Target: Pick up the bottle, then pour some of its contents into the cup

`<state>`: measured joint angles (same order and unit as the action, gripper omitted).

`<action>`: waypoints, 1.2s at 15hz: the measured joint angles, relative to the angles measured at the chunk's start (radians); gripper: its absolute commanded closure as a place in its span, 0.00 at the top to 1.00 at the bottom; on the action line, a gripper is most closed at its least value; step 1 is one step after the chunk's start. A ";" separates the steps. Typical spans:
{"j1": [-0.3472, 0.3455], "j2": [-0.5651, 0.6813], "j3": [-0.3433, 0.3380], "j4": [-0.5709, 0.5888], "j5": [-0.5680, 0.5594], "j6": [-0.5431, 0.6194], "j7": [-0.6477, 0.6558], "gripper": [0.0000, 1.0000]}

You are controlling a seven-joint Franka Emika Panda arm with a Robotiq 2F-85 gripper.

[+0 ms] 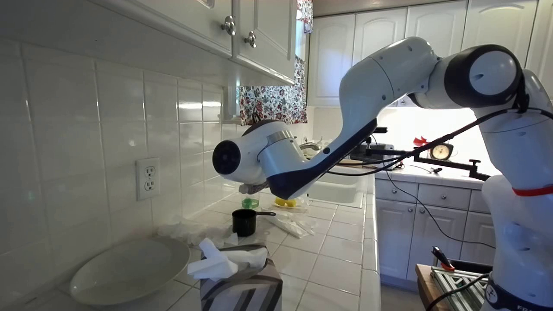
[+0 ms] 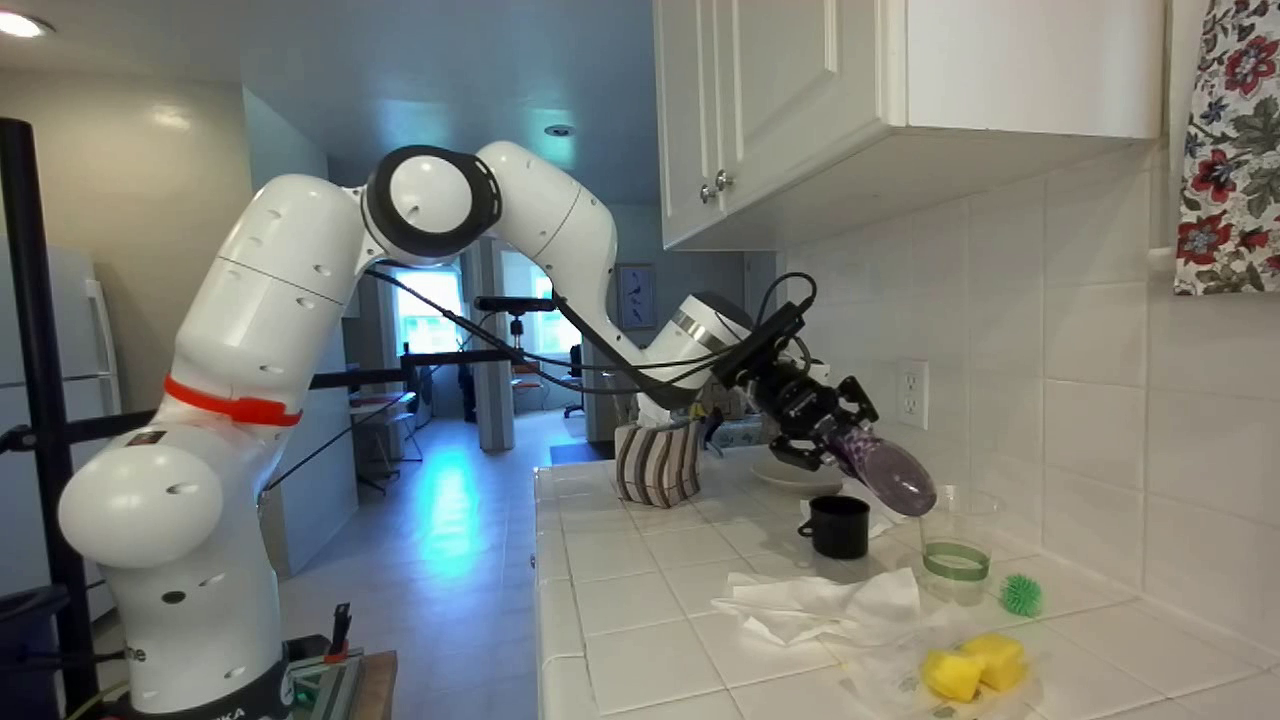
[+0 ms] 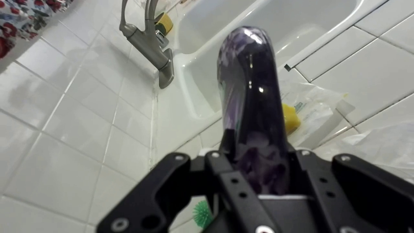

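My gripper (image 2: 832, 432) is shut on the purple translucent bottle (image 2: 893, 474) and holds it above the counter, tilted with its rounded end forward and down. In the wrist view the bottle (image 3: 250, 87) sits between both fingers (image 3: 258, 145) and extends away from them. The black cup (image 2: 838, 528), with a side handle, stands upright on the tiles and also shows in an exterior view (image 1: 244, 223). In an exterior view the bottle's end appears up and to the right of the cup. The arm hides the gripper in an exterior view. The cup does not show in the wrist view.
A clear glass with a green band (image 2: 956, 560) stands close to the bottle's end. Nearby are a green spiky ball (image 2: 1021, 595), yellow pieces (image 2: 975, 667) and crumpled paper (image 2: 820, 605). A striped tissue box (image 1: 242, 287), white plate (image 1: 129, 270), tiled wall and faucet (image 3: 150, 50) surround.
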<state>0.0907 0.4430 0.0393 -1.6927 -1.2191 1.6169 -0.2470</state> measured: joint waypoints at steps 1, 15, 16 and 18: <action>-0.001 -0.002 0.002 -0.001 0.005 0.005 0.012 0.08; -0.048 -0.087 0.005 -0.081 0.161 0.259 0.140 0.08; -0.050 -0.101 0.005 -0.095 0.175 0.288 0.157 0.08; -0.056 -0.133 0.004 -0.129 0.207 0.358 0.188 0.08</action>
<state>0.0352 0.3104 0.0437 -1.8213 -1.0123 1.9745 -0.0585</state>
